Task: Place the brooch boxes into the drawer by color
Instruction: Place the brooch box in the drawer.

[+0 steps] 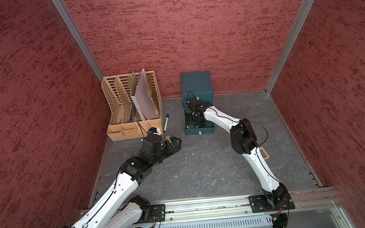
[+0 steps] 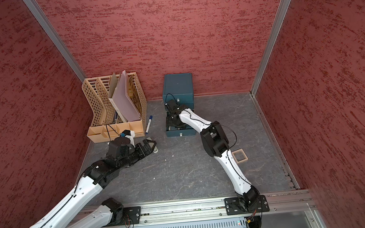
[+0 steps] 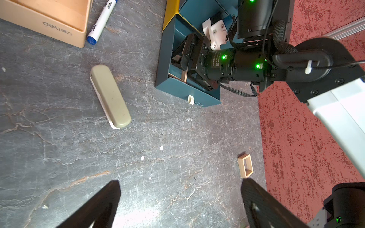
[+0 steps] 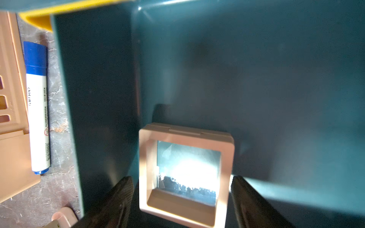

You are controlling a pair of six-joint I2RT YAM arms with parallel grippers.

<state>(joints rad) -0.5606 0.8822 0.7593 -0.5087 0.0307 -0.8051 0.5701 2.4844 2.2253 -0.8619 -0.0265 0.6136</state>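
Observation:
The teal drawer [image 1: 199, 131] [image 2: 180, 133] is pulled out of the bottom of its cabinet [image 1: 197, 83]. My right gripper [image 4: 182, 183] [image 1: 194, 120] reaches down into it. A tan brooch box [image 4: 186, 134] lies on the drawer floor between the open fingers, with a gap on each side. Another tan brooch box [image 2: 235, 157] [image 3: 241, 166] lies flat on the table at the right, half hidden behind my right arm in a top view [image 1: 264, 154]. My left gripper [image 3: 180, 182] [image 2: 151, 145] hovers open and empty over the table. No black brooch boxes show.
A beige-grey oblong block [image 3: 110, 96] lies just under the left gripper. A blue-capped marker [image 1: 166, 121] [image 4: 38, 106] lies between the tan file organiser [image 1: 130, 105] and the drawer. Red walls close in three sides.

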